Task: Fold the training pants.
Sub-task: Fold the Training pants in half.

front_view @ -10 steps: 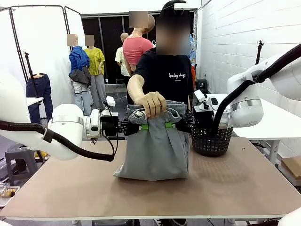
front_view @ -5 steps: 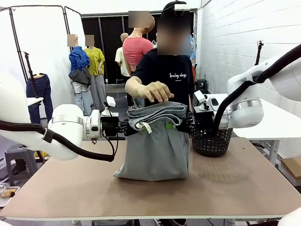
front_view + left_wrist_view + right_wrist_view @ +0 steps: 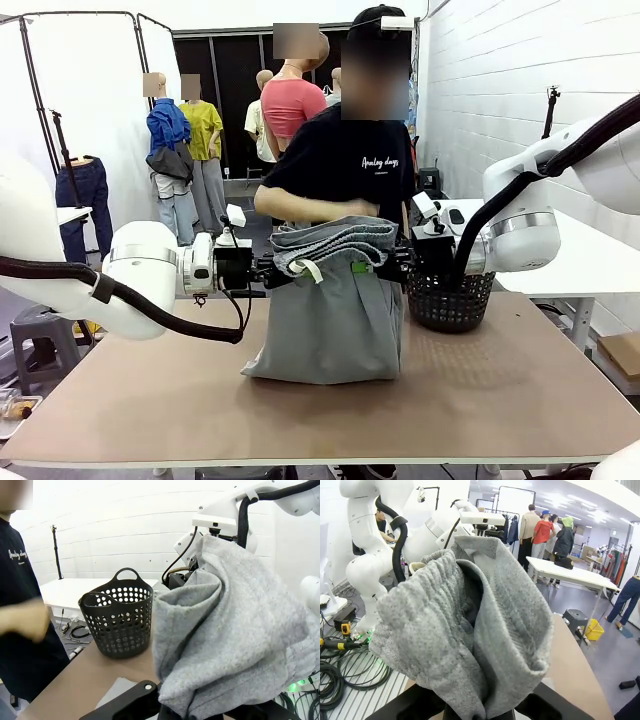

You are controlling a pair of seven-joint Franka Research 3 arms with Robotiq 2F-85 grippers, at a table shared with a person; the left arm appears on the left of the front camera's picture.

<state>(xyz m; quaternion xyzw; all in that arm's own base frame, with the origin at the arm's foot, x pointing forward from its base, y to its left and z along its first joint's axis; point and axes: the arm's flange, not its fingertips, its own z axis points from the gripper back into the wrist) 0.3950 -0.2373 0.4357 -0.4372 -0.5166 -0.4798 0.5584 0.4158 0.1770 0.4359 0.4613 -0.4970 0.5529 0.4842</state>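
Pulled back toward the chest now, the person's hand [image 3: 340, 207] has left the waistband flopped forward. The left gripper [image 3: 282, 268] and right gripper [image 3: 372, 266] are both clenched on the training pants [image 3: 330, 320], which hang between them, lower end resting on the table [image 3: 500, 390] beside a black basket [image 3: 450, 300].
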